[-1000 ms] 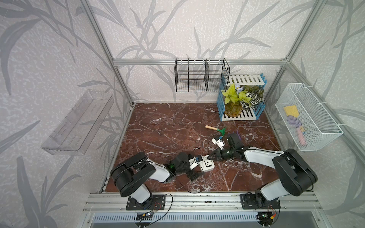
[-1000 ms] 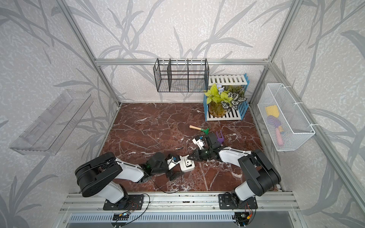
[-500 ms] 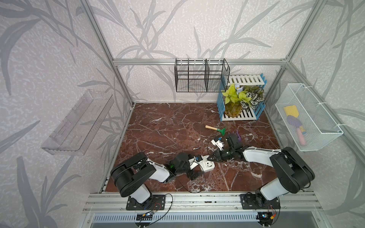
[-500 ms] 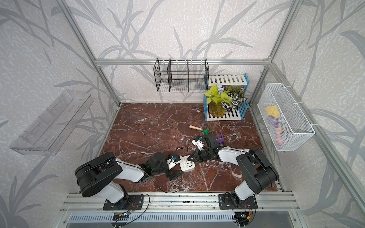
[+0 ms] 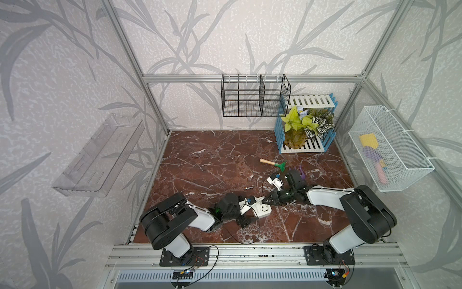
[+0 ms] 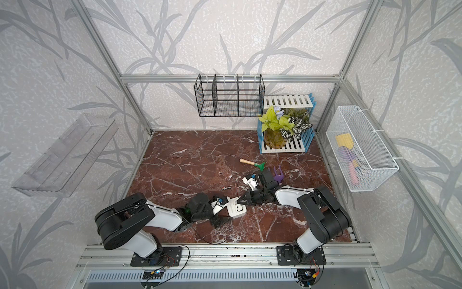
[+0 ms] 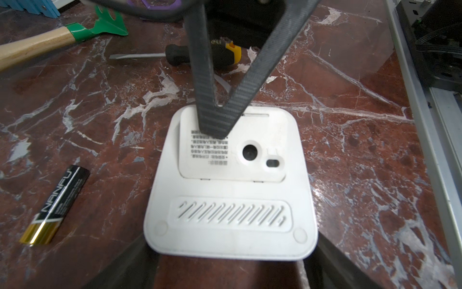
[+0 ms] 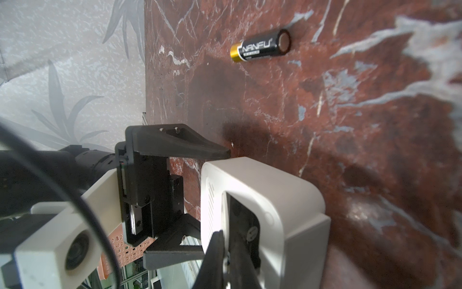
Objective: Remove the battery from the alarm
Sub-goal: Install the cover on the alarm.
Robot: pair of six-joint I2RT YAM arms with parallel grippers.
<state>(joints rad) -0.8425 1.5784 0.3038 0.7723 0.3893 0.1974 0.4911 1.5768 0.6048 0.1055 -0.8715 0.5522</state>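
Note:
The alarm (image 5: 262, 210) (image 6: 237, 209) (image 7: 230, 195) (image 8: 275, 190) is a white square clock lying face down on the marble near the front. Its white cover plate (image 7: 250, 160) sits on its back. The battery (image 5: 248, 188) (image 6: 226, 187) (image 7: 56, 207) (image 8: 261, 48), black with a gold end, lies loose on the table beside the alarm. My left gripper (image 5: 250, 211) (image 6: 225, 210) (image 7: 230, 272) holds the alarm, its jaws gripping the sides at the near edge. My right gripper (image 5: 266, 200) (image 6: 239, 200) (image 7: 215, 130) (image 8: 225, 240) is shut on nothing, its tip resting on the cover plate's far edge.
A black-and-yellow screwdriver (image 7: 200, 53) lies just beyond the alarm. Behind it lie a small wooden-handled green rake (image 5: 272, 164) (image 7: 50, 40) and a purple tool (image 5: 301, 172). A slatted shelf with a plant (image 5: 303, 127) stands at the back right. A white mesh basket (image 5: 390, 150) hangs on the right wall.
The right gripper's shut tip has shifted slightly left onto the alarm's back. The left jaws have not moved. Alarm and battery have not moved.

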